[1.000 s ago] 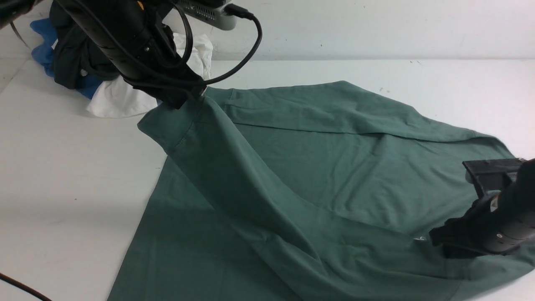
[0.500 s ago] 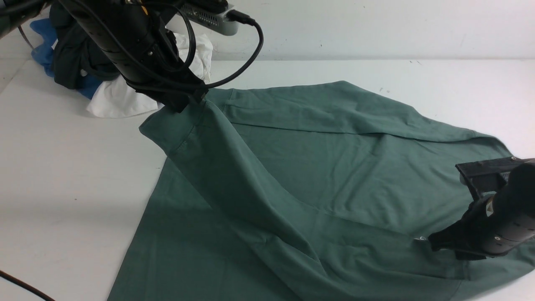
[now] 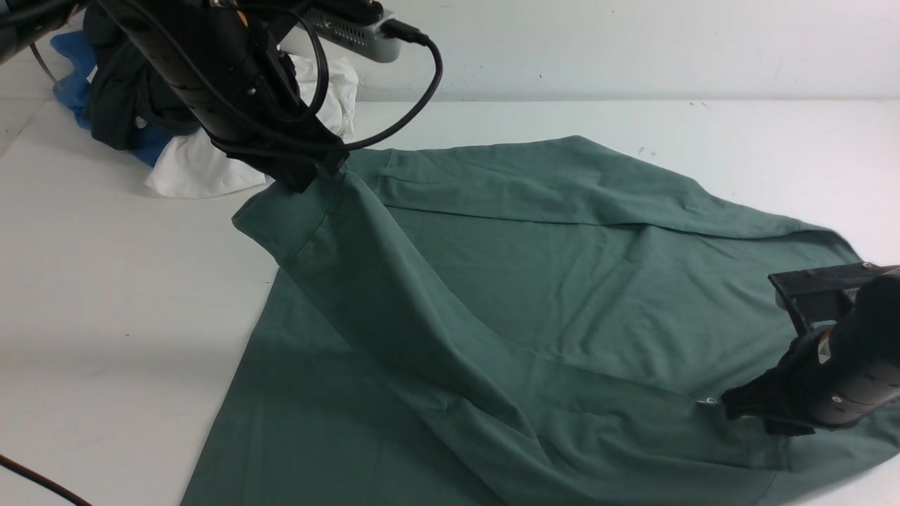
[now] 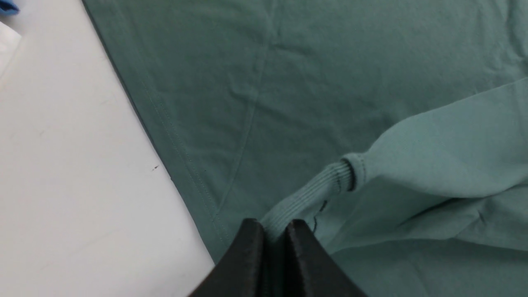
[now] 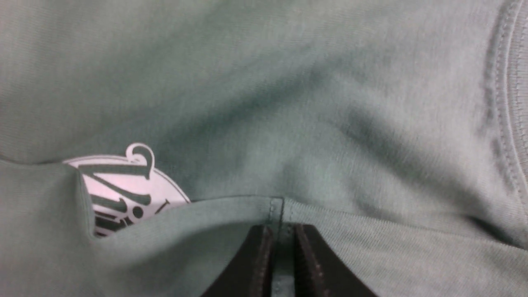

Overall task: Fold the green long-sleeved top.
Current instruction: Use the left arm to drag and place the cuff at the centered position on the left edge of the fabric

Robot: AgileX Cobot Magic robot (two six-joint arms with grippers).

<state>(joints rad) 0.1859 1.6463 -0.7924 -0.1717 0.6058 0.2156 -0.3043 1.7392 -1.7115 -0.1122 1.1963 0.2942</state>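
Note:
The green long-sleeved top (image 3: 534, 281) lies spread over the table, its body flat. My left gripper (image 3: 309, 172) is shut on the ribbed cuff (image 4: 307, 198) of one sleeve and holds it raised at the far left, so the sleeve hangs in a taut diagonal band toward the near right. My right gripper (image 3: 731, 407) is shut on a seamed fold of the top (image 5: 280, 210) low on the cloth at the near right. The white logo (image 5: 123, 185) shows half tucked under that fold. The neck rib (image 5: 515, 82) shows beside it.
A heap of black (image 3: 126, 91), blue (image 3: 70, 77) and white (image 3: 211, 161) garments lies at the far left behind my left arm. The white table (image 3: 105, 295) is bare left of the top and at the far right. A wall stands behind.
My right gripper has stayed nearly in place on the cloth. My left gripper has stayed nearly in place with the cuff. The top's lay is nearly the same.

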